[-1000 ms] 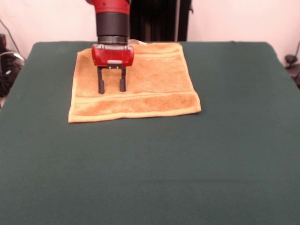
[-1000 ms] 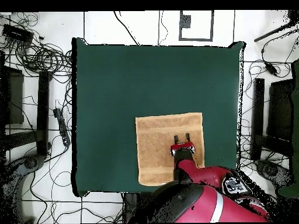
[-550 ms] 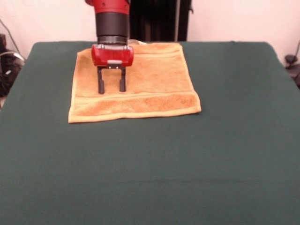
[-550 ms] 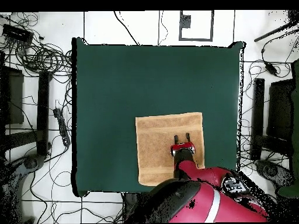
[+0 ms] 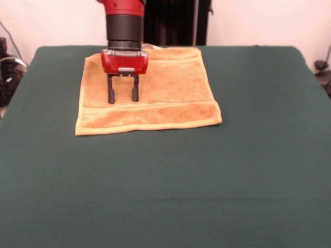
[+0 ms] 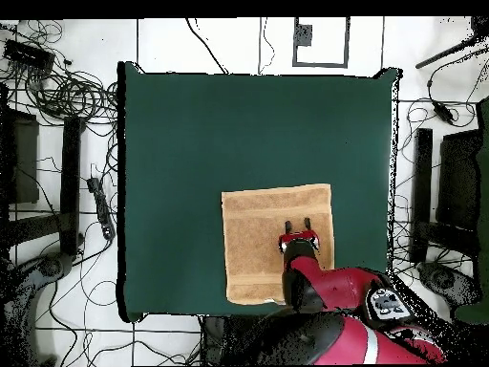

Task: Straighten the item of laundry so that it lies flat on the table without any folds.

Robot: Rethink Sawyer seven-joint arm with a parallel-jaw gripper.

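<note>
The golden-orange towel, the item of laundry [image 5: 165, 95] [image 6: 258, 234], lies spread out on the dark green table [image 5: 165, 181] [image 6: 239, 134], roughly square, with a woven band along its near edge in the front view. My gripper [image 5: 122, 98] [image 6: 297, 226] hangs over the towel's left part in the front view, fingers pointing down and apart, open, holding nothing. Its fingertips [image 5: 110, 99] sit at or just above the cloth. The arm hides a small part of the towel's far edge.
In the front view the towel lies close to the table's far edge, left of centre. Cables and stands [image 6: 67, 96] crowd the floor around the table in the overhead view.
The gripper stays in the same place over the towel. Only the upper arm near the base has shifted slightly in the overhead view.
</note>
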